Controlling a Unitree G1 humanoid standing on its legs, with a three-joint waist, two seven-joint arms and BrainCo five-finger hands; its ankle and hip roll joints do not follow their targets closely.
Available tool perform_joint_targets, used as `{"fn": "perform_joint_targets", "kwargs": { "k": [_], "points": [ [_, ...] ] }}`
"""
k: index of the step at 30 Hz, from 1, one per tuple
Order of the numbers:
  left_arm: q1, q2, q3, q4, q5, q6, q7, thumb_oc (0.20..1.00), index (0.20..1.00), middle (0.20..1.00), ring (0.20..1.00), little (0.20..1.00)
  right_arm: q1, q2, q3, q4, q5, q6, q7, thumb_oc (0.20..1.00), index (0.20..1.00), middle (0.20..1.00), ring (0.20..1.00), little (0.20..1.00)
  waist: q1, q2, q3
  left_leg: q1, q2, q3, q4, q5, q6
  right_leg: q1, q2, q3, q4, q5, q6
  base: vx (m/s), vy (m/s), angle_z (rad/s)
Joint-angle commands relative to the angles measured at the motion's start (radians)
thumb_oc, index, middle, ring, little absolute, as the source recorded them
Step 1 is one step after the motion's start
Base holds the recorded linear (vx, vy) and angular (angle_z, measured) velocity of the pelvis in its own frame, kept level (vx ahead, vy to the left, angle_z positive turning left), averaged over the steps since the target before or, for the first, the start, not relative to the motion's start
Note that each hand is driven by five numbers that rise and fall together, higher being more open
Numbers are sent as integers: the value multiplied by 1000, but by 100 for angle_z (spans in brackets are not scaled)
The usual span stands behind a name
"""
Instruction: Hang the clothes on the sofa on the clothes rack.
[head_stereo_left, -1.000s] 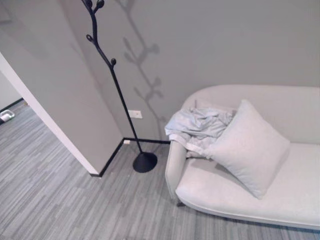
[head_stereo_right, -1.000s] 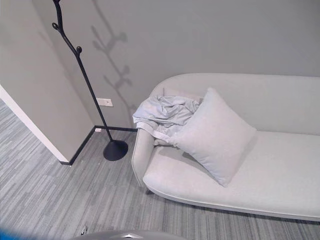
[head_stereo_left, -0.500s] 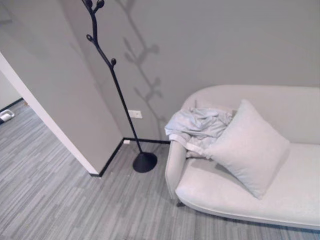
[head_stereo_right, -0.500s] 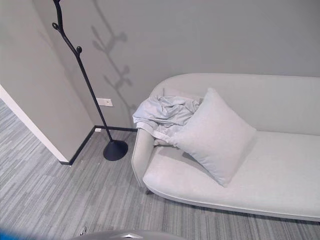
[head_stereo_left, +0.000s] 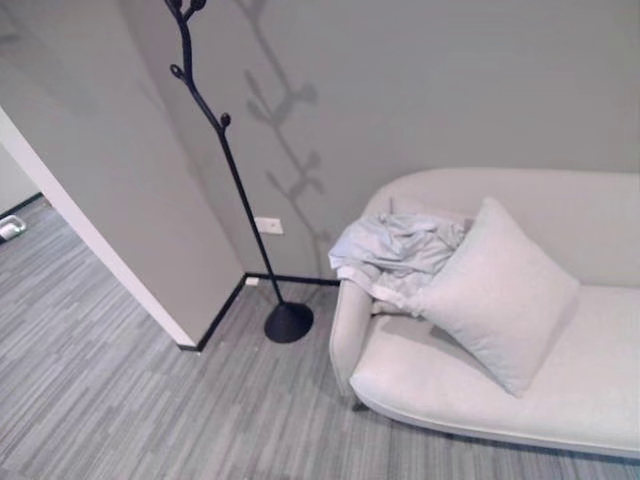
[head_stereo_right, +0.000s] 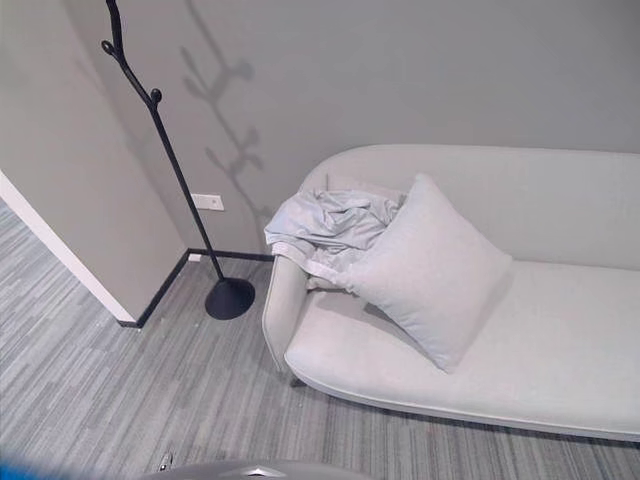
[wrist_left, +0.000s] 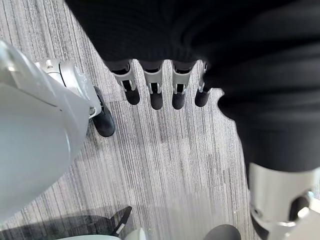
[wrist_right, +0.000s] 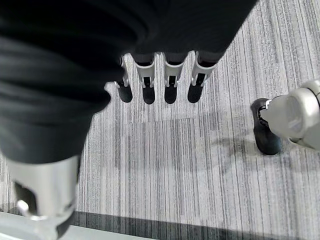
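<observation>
Both eye views look down from head height, from a little way off, sharing the sofa (head_stereo_left: 560, 390), the clothes (head_stereo_left: 395, 255) on its armrest, the pillow (head_stereo_right: 430, 270) and the black clothes rack (head_stereo_right: 170, 165). Each wrist view faces straight down, close along its own hand (wrist_left: 155, 87) (wrist_right: 160, 82), onto striped grey carpet (wrist_right: 165, 160).

Top of the thin black branch-shaped clothes rack (head_stereo_left: 222, 150) cut off by the frame edge, right end of the pale grey rounded fabric sofa (head_stereo_right: 560, 340) cut off too, part of the crumpled light grey garment (head_stereo_right: 325, 228) hidden behind the square light grey cushion (head_stereo_right: 430, 270).
</observation>
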Motion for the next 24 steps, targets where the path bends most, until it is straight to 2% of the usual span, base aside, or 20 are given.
{"fn": "perform_joint_targets", "kwargs": {
  "k": [1,3,5,6,7,8,9,10,11,13,14,15,16,17,18,19,21,22,23,24],
  "points": [
    [-96,-23,11,6,15,-32,2,1000,1000,1000,1000,1000,-82,27,-19,68,-13,-31,-2,1000,1000,1000,1000,1000,-2,-56,62,-45,-30,-1,158,-72,-7,168,-87,-27,-339,228,81,-129,12,1],
    [-107,-33,-13,-12,12,-39,7,1000,1000,1000,1000,1000,-94,24,-16,57,-17,-43,-11,1000,1000,1000,1000,1000,4,-59,84,-123,-41,-20,270,-69,-28,154,-93,-33,-338,229,75,-79,77,2],
    [-106,-45,-27,-38,-12,-50,8,1000,1000,1000,1000,1000,-100,19,-12,50,-27,-40,-19,1000,1000,1000,1000,1000,0,-62,80,-160,34,-33,247,-72,-41,146,-108,-39,-336,223,84,109,231,18],
    [-101,-47,-28,-40,-32,-56,10,1000,1000,1000,1000,1000,-104,21,-3,39,-28,-41,-20,1000,1000,1000,1000,1000,5,-73,81,-154,125,-53,156,-6,-45,135,-135,-26,-331,216,94,165,288,33],
    [-102,-47,-33,-36,-38,-61,13,1000,1000,1000,1000,1000,-103,25,1,34,-27,-44,-23,1000,1000,1000,1000,1000,4,-73,81,-154,171,-65,94,43,-54,125,-141,-16,-323,204,97,121,225,24],
    [-102,-47,-33,-36,-38,-61,13,1000,1000,1000,1000,1000,-103,26,2,34,-27,-44,-24,1000,1000,1000,1000,1000,4,-71,78,-147,175,-64,73,56,-58,120,-138,-16,-319,202,95,74,181,-15],
    [-104,-48,-38,-33,-50,-73,20,1000,1000,1000,1000,1000,-100,28,-2,29,-19,-55,-28,1000,1000,1000,1000,1000,1,-68,79,-156,237,-79,-3,133,-77,107,-146,-3,-307,187,101,133,335,-24],
    [-111,-50,-51,-39,-65,-86,27,1000,1000,1000,1000,1000,-95,25,-7,26,-16,-71,-39,1000,1000,1000,1000,1000,-6,-61,85,-185,293,-73,-50,181,-104,114,-171,9,-308,167,116,282,636,-21],
    [-112,-60,-64,-45,-70,-92,26,1000,1000,1000,1000,1000,-81,22,-20,23,-12,-76,-43,1000,1000,1000,1000,1000,-11,-44,82,-218,316,-58,-50,202,-131,133,-199,7,-314,154,133,346,683,-2],
    [-98,-66,-57,-32,-57,-87,18,1000,1000,1000,1000,1000,-66,20,-33,23,-19,-69,-34,1000,1000,1000,1000,1000,-13,-18,65,-202,308,-51,-49,185,-144,166,-225,4,-329,158,147,306,471,8],
    [-96,-67,-56,-30,-56,-88,17,1000,1000,1000,1000,1000,-63,18,-32,22,-20,-68,-34,1000,1000,1000,1000,1000,-12,-18,66,-196,307,-48,-49,182,-144,174,-227,4,-336,160,149,288,512,-1],
    [-108,-71,-55,-29,-74,-89,15,1000,1000,1000,1000,1000,-62,13,-48,14,-18,-72,-33,1000,1000,1000,1000,1000,-10,-6,73,-231,247,-58,51,149,-131,191,-286,-3,-333,192,163,248,492,-5],
    [-116,-62,-59,-30,-69,-86,11,1000,1000,1000,1000,1000,-55,24,-54,7,-13,-68,-21,1000,1000,1000,1000,1000,-16,-10,78,-251,211,-56,96,110,-120,191,-316,-7,-320,211,169,270,492,-5],
    [-117,-61,-59,-30,-69,-85,11,1000,1000,1000,1000,1000,-55,25,-55,7,-12,-68,-21,1000,1000,1000,1000,1000,-16,-15,75,-254,207,-57,106,96,-119,194,-321,-9,-322,205,172,186,290,-6],
    [-123,-51,-59,-34,-55,-87,11,1000,1000,1000,1000,1000,-50,30,-68,0,2,-59,-8,1000,1000,1000,1000,1000,-19,-22,77,-264,179,-49,129,71,-108,183,-348,-4,-295,240,179,167,291,-5],
    [-126,-43,-66,-39,-34,-87,11,1000,1000,1000,1000,1000,-51,31,-71,0,4,-62,-8,1000,1000,1000,1000,1000,-17,-25,79,-271,149,-44,148,49,-89,166,-376,0,-260,278,180,205,439,6],
    [-126,-23,-76,-33,15,-85,11,1000,1000,1000,1000,1000,-57,31,-68,-16,1,-71,-4,1000,1000,1000,1000,1000,-13,-23,87,-268,98,-35,155,17,-46,122,-409,-1,-176,317,170,176,441,8],
    [-126,-17,-76,-29,34,-85,11,1000,1000,1000,1000,1000,-59,34,-65,-23,-7,-70,-3,1000,1000,1000,1000,1000,-11,-17,91,-260,78,-26,152,6,-28,105,-425,-20,-130,351,160,103,304,-6],
    [-127,-17,-74,-28,36,-85,12,1000,1000,1000,1000,1000,-59,35,-66,-25,-9,-70,-4,1000,1000,1000,1000,1000,-10,-19,92,-260,74,-23,152,5,-23,99,-430,-15,-123,350,163,165,466,-11],
    [-117,-3,-60,-16,48,-77,18,1000,1000,1000,1000,1000,-55,42,-70,-32,-6,-77,-5,1000,1000,1000,1000,1000,-1,-2,100,-222,46,4,130,-11,12,62,-484,-89,-24,415,139,162,462,-18]
  ]
}}
